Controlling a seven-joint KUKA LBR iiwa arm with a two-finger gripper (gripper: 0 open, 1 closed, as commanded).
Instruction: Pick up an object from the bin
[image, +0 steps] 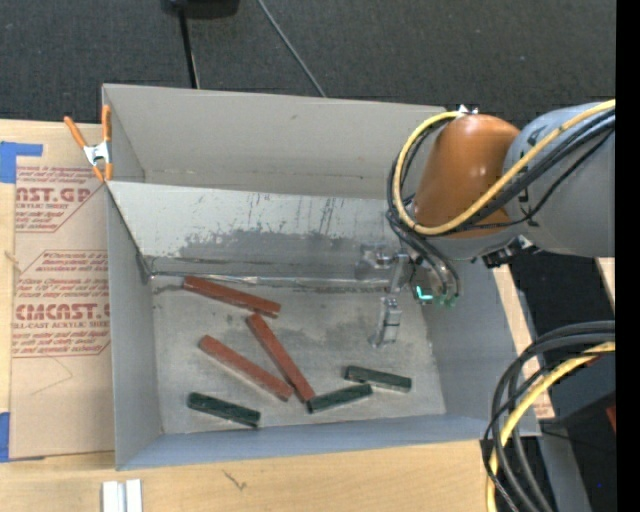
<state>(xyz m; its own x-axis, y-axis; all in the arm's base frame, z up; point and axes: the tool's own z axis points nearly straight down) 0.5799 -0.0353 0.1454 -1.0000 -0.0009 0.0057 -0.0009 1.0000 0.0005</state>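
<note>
Camera view: my claw (390, 322) hangs over right side of bin (300, 130). Can't tell if it's wide or closed. Nearest thing: dark green stick (378, 378), flat by front wall. Looks light, hard, maybe slippery. I'd grab middle, across thin side.

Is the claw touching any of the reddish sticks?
No, the claw hangs at the right of the bin, and all three reddish sticks lie apart from it, to its left.

floor (420, 50): dark carpet | cable (293, 48): black, thin, across floor | table (350, 480): pale wood
</note>
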